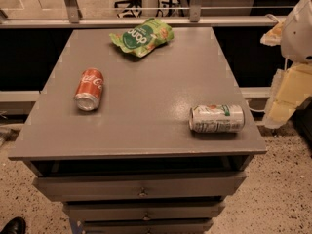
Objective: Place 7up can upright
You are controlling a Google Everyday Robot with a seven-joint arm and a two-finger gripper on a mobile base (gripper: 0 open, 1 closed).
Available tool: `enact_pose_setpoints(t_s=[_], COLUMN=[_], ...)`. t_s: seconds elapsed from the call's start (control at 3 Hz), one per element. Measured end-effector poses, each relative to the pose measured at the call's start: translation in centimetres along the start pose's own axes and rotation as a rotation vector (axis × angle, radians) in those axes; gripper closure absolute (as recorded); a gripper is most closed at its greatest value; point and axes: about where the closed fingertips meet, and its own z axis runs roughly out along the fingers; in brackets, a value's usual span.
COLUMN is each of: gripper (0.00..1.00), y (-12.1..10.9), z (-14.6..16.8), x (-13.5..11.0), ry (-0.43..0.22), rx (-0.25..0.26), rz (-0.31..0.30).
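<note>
The 7up can [217, 118], silver-white with green markings, lies on its side near the front right corner of the grey table [146, 91], its top end pointing left. My gripper [285, 99] hangs off the table's right edge, to the right of the can and clear of it, with the white arm housing [302, 28] above it. It holds nothing that I can see.
A red cola can [89, 88] lies on its side at the left of the table. A green snack bag [141, 36] lies at the back centre. Drawers [141, 189] sit below the front edge. A railing [146, 21] runs behind the table.
</note>
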Motion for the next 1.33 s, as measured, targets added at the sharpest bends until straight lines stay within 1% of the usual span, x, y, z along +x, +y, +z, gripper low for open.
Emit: enact_pose_setpoints(t_s=[0.33, 0.67, 1.0, 1.33], gripper=[0.00, 0.00, 0.00, 0.00], y=[0.0, 0.2, 0.4, 0.1], z=[0.0, 1.1, 4.0, 7.5], x=[0.0, -0.5, -1.2, -1.8], ry=[0.000, -0.017, -0.042, -0.053], rx=[0.000, -0.003, -0.017, -0.035], rz=[0.000, 0.007, 0.022, 0.042])
